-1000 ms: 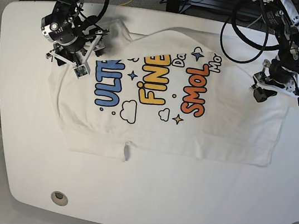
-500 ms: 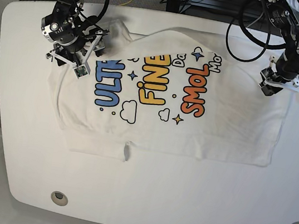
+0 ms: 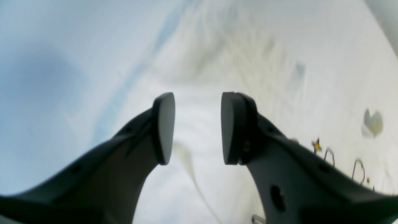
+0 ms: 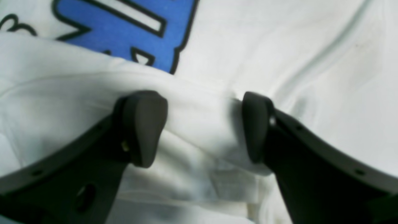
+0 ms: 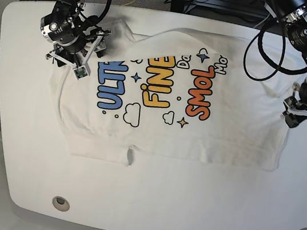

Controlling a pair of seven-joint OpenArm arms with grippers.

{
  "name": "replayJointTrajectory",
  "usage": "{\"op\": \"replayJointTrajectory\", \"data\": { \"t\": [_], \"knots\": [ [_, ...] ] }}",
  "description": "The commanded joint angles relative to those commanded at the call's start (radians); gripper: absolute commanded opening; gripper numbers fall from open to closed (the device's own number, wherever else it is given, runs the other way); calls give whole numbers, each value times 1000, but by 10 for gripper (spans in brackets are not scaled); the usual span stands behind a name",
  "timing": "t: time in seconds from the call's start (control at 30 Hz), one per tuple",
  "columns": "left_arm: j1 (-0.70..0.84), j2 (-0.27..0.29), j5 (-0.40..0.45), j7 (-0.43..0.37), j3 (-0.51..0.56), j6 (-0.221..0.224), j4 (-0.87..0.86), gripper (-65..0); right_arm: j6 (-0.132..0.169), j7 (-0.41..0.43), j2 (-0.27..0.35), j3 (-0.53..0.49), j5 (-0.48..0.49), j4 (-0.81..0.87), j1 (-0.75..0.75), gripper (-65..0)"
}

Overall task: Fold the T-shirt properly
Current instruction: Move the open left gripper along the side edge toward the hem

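T-shirt (image 5: 198,127) lies print-up, spread across the white bench (image 5: 145,206), sleeve bunched at 10 o'clock. Right pincer (image 4: 202,127) at that sleeve, jaws apart straddling a raised fold, not clamped. Left pincer (image 3: 196,127) at 3 o'clock over the shirt's edge, jaws apart, nothing between them. Left wrist view blurred.

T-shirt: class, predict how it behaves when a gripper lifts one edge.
The T-shirt lies wrinkled and flat, so it will likely drape limply. A fold bunches between the right gripper, suggesting thin cloth that pinches easily.
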Motion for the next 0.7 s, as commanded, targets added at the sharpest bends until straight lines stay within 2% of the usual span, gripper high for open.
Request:
{"op": "replayJointTrajectory", "data": {
  "t": [0.2,0.43,0.53,0.7],
  "knots": [
    [-54,-41,32,-3,5,0,-25,-424,0,-2,5,11,0,38,2,-252],
    [-135,-89,87,-5,52,-6,-153,-423,0,-3,5,11,0,48,8,-252],
    [-160,-118,87,-34,66,-9,-222,-423,0,-3,5,11,0,48,8,-252],
    [-173,-163,89,-106,114,-49,-328,-423,0,-3,5,11,0,48,6,-252]
  ]
}}
